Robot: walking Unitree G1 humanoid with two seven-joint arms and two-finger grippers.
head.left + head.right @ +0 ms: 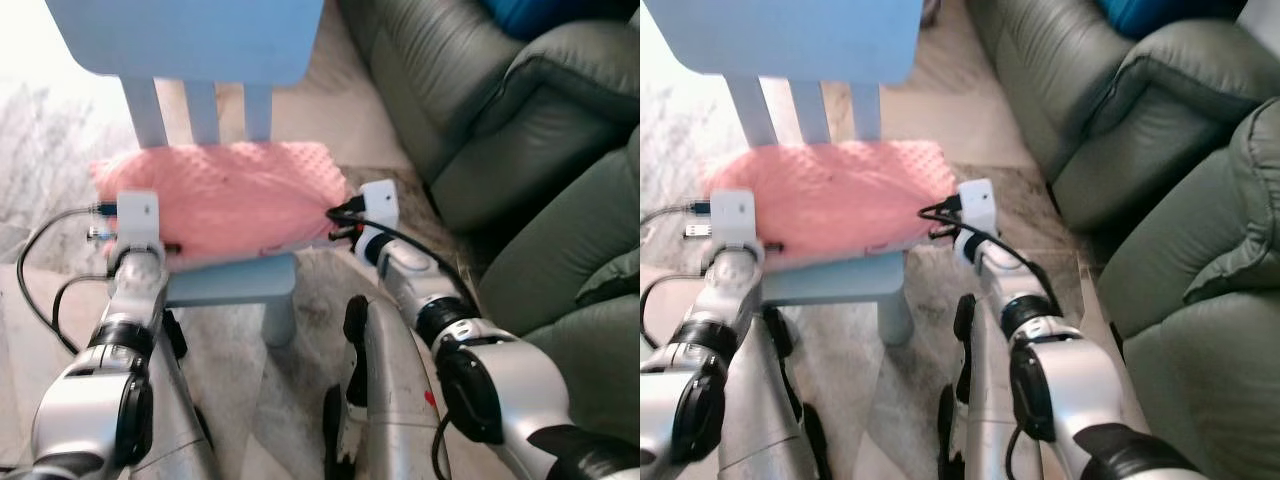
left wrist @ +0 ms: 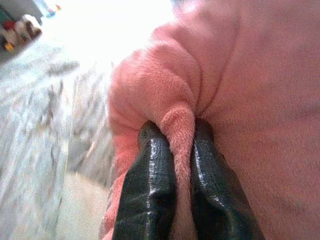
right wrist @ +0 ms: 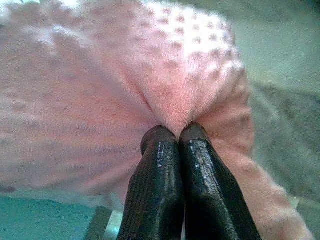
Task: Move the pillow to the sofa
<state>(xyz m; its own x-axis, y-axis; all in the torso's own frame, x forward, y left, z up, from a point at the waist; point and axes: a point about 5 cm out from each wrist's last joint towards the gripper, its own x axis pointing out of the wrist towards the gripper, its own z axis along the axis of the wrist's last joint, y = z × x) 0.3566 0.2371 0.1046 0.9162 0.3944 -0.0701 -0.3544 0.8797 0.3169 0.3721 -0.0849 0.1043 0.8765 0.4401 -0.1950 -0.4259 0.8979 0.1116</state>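
Left gripper (image 2: 170,150) pinched on pillow's (image 1: 225,195) left end, right gripper (image 3: 177,142) clamped on right end. Pillow held up off blue chair (image 1: 235,282) seat, long axis spanning both grippers. Sofa (image 1: 500,130) off right, nearer right arm.

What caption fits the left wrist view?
Left hand shut on a fold of the pink pillow.

You get strong daylight blowing out the floor (image 1: 40,60) at upper left in both eye views, soft overall focus, left wrist background motion-blurred and overexposed, right wrist evenly lit, fairly sharp.
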